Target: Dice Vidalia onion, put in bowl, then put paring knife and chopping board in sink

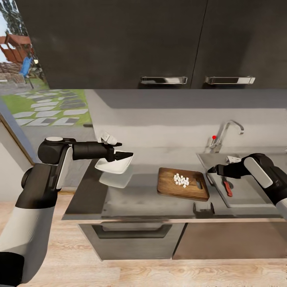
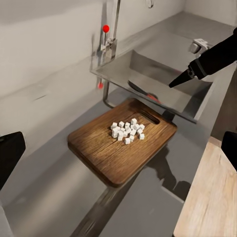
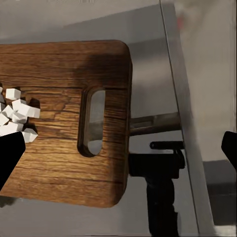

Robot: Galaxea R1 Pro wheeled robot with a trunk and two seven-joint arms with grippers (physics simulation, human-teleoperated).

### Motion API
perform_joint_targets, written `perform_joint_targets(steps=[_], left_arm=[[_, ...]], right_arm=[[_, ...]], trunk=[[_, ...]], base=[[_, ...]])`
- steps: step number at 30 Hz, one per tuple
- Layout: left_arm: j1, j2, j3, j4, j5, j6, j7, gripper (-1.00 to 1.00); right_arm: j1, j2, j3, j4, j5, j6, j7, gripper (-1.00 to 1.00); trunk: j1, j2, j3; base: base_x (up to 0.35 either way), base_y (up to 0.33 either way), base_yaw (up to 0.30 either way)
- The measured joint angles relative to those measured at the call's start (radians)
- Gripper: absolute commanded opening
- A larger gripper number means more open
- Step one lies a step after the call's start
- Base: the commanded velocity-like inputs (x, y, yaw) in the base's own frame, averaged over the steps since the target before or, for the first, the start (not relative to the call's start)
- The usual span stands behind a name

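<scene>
Two dark wall cabinets (image 1: pixel 119 44) over glossy grey countertop (image 1: pixel 139 199), left gripper (image 1: pixel 121 153) open and empty, right gripper (image 1: pixel 212 170) state unclear.

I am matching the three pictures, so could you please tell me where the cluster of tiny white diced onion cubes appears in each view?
Head view: diced onion sits on the dark-brown wooden chopping board, centre right.
Left wrist view: cubes mid-frame on the board.
Right wrist view: cubes at the left edge.
Shared landmark: the board's slot handle.
</scene>
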Motion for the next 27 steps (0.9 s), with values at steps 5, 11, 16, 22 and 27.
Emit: perform_joint_targets(steps=[5, 11, 16, 22, 27], left_arm=[[0.0, 0.0, 0.0, 0.0, 0.0, 0.0, 0.0, 1.0], [0.0, 0.0, 0.0, 0.0, 0.0, 0.0, 0.0, 1.0], [0.0, 0.0, 0.0, 0.0, 0.0, 0.0, 0.0, 1.0], [0.0, 0.0, 0.0, 0.0, 0.0, 0.0, 0.0, 1.0], [0.0, 0.0, 0.0, 0.0, 0.0, 0.0, 0.0, 1.0]], right_arm=[[0.0, 0.0, 0.0, 0.0, 0.0, 0.0, 0.0, 1.0], [0.0, 0.0, 0.0, 0.0, 0.0, 0.0, 0.0, 1.0], [0.0, 0.0, 0.0, 0.0, 0.0, 0.0, 0.0, 1.0], [0.0, 0.0, 0.0, 0.0, 0.0, 0.0, 0.0, 1.0], [0.0, 0.001, 0.0, 0.0, 0.0, 0.0, 0.0, 1.0]], trunk=[[0.0, 0.0, 0.0], [0.0, 0.0, 0.0], [0.0, 0.0, 0.0], [0.0, 0.0, 0.0], [0.0, 0.0, 0.0]], base=[[0.0, 0.041, -0.263], [0.0, 0.292, -0.294], [0.0, 0.316, -0.157], [0.0, 0.267, -0.028], [0.0, 0.146, -0.005]])
